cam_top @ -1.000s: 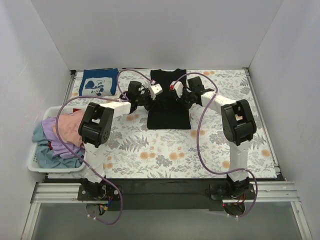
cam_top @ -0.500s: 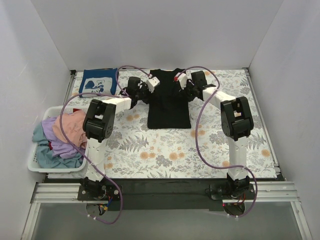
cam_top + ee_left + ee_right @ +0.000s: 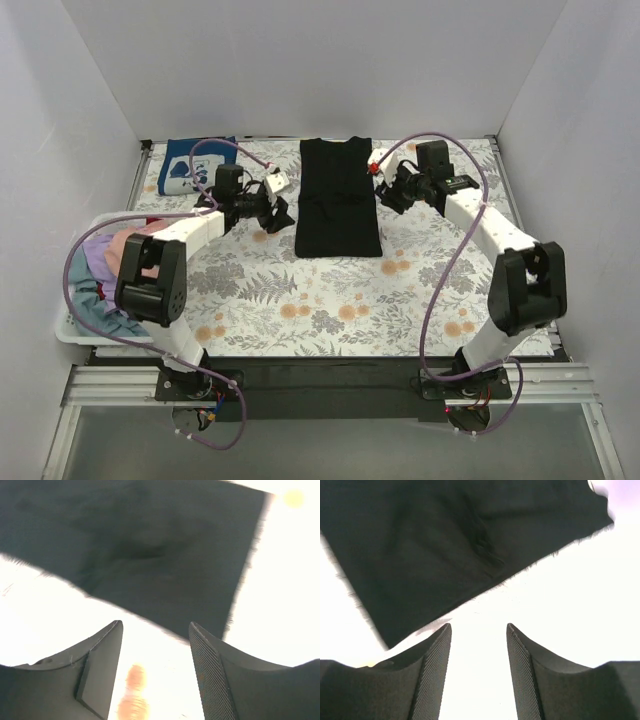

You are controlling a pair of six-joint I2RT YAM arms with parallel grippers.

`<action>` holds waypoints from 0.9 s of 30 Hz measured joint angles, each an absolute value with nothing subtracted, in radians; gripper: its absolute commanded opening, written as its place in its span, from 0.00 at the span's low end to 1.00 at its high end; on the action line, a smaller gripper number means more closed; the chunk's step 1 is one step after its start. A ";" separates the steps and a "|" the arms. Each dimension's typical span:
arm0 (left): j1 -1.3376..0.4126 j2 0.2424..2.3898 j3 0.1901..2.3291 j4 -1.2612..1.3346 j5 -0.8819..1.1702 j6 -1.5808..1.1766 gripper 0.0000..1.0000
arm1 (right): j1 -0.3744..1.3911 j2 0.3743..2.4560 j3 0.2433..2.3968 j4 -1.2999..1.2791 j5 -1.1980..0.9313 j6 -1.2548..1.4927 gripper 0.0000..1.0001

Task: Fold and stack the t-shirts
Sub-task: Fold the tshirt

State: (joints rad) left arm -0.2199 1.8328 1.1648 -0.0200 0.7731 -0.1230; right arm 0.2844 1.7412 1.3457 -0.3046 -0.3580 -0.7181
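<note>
The black t-shirt [image 3: 338, 200] lies flat on the floral table cover as a long narrow rectangle, its sides folded in. My left gripper [image 3: 278, 210] hovers just left of it, open and empty; in the left wrist view the black t-shirt [image 3: 140, 545] lies ahead of the gripper [image 3: 155, 625]. My right gripper [image 3: 386, 194] stands just right of the shirt, open and empty. The right wrist view shows the shirt's edge [image 3: 445, 540] beyond that gripper [image 3: 478, 626]. A folded navy t-shirt [image 3: 195, 165] with a white print rests at the back left.
A white basket [image 3: 75, 335] at the left edge holds pink [image 3: 140, 250], lavender [image 3: 100, 255] and teal-blue [image 3: 90, 305] tees in a heap. White walls close in the back and both sides. Purple cables loop above both arms.
Both grippers were over the black t-shirt's upper part. They have opened, let go and drawn apart, the left one leftward, the right one rightward. The shirt now lies flat.
</note>
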 measured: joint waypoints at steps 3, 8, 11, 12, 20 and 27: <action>-0.250 1.696 1.050 -0.079 0.839 0.017 0.47 | 0.340 1.567 1.211 -0.343 -0.416 -0.833 0.50; -0.329 1.698 0.947 -0.143 0.847 0.191 0.47 | 0.439 1.600 1.048 -0.381 -0.420 -0.931 0.50; -0.366 1.740 0.941 -0.151 0.825 0.242 0.47 | 0.445 1.678 1.011 -0.390 -0.393 -0.950 0.50; -0.377 1.749 0.941 -0.149 0.819 0.252 0.47 | 0.445 1.696 1.011 -0.385 -0.387 -0.950 0.50; -0.393 1.811 0.937 -0.104 0.765 0.303 0.47 | 0.445 1.728 1.011 -0.331 -0.365 -0.950 0.50; -0.393 1.803 0.922 -0.088 0.758 0.324 0.47 | 0.445 1.683 1.011 -0.327 -0.372 -0.963 0.49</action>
State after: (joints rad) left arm -0.3931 1.8030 0.9222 -0.0883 0.7582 0.3241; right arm 0.4450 1.6833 1.0115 -0.3275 -0.3717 -0.9627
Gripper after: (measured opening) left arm 0.468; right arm 0.491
